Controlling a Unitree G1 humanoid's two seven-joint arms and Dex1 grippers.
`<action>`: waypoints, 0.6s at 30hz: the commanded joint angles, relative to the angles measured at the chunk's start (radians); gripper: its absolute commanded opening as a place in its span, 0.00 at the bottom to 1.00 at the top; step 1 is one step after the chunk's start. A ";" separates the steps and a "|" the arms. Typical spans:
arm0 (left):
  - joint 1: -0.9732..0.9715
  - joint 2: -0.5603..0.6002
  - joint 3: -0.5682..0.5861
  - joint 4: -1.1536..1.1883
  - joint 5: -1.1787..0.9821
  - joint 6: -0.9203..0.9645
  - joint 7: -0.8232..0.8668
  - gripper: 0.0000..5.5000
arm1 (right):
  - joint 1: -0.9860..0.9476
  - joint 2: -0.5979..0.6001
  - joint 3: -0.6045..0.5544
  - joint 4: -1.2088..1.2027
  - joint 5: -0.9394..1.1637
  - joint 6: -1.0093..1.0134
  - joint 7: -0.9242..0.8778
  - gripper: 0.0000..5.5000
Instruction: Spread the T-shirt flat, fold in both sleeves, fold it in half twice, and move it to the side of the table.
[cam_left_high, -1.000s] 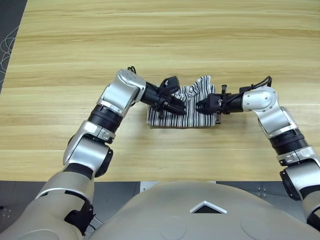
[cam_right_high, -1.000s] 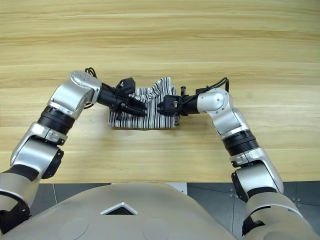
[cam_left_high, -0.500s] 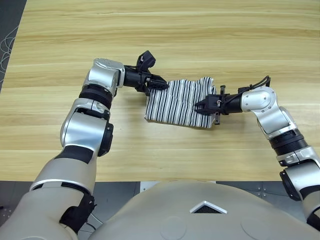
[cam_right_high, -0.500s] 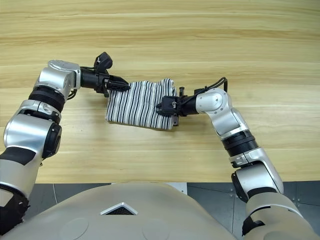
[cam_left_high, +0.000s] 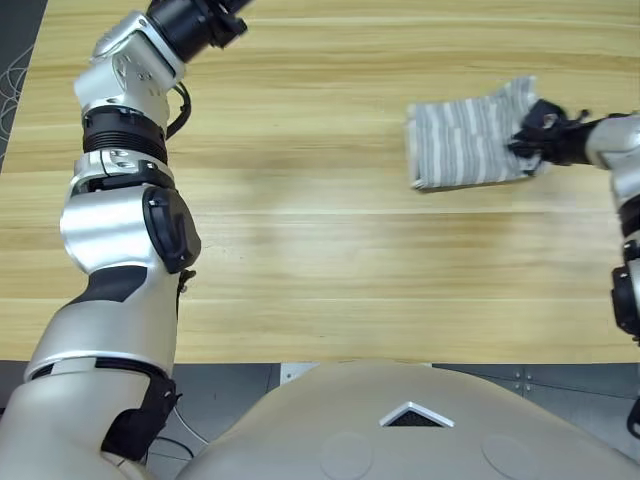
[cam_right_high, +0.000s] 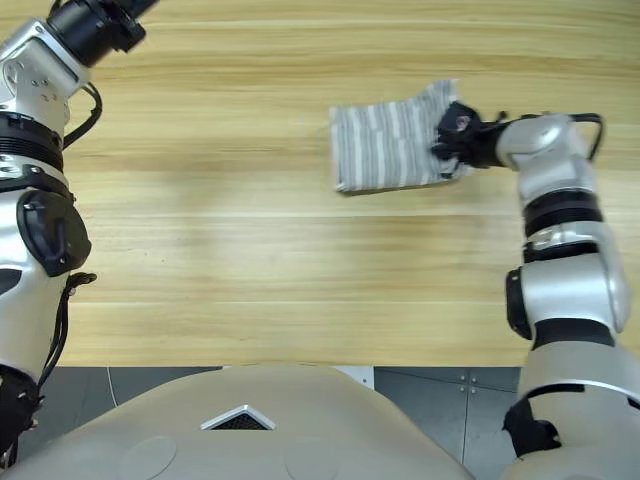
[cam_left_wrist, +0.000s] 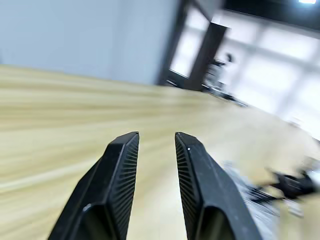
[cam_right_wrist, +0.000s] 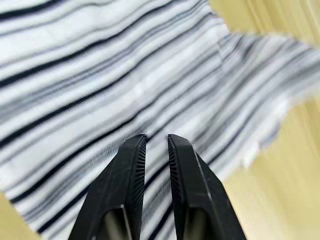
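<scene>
Right gripper (cam_left_high: 522, 145) sat at the right-hand edge of the T-shirt (cam_left_high: 460, 150). Its two fingers (cam_right_wrist: 131, 170) were drawn almost together with only a sliver between them, and from where I stood it looked to be pinching a layer of the striped cloth rather than merely resting on it. The shirt lay as a small folded packet on the wooden table (cam_left_high: 300, 250), in the upper right of the head camera's frame, with one corner at its top right sticking out a little ragged. The other arm stood raised toward the upper left of the frame, and the left gripper (cam_left_wrist: 156, 139) was well apart from the shirt, fingers parted with nothing between them. I judged the folding done and only the move to the side in hand. Such a packet would be light and limp, with no stiffness of its own. Dragged by one edge, its layers could slide over each other and the folds could open. A hold taking all the layers at the thick folded edge, low to the wood, seemed safest to me.
</scene>
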 joint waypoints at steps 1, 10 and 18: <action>-0.002 -0.024 0.079 0.087 0.046 -0.273 0.471 0.24 | 0.058 -0.178 -0.056 0.188 -0.043 0.031 -0.181 0.15; 0.007 -0.098 0.066 0.166 0.151 -0.358 0.887 0.24 | -0.128 -0.110 -0.146 0.108 -0.106 -0.176 -0.890 0.15; 0.035 -0.302 -0.089 0.091 0.345 -0.555 1.083 0.24 | -0.025 0.147 -0.124 -0.018 -0.170 -0.470 -1.218 0.15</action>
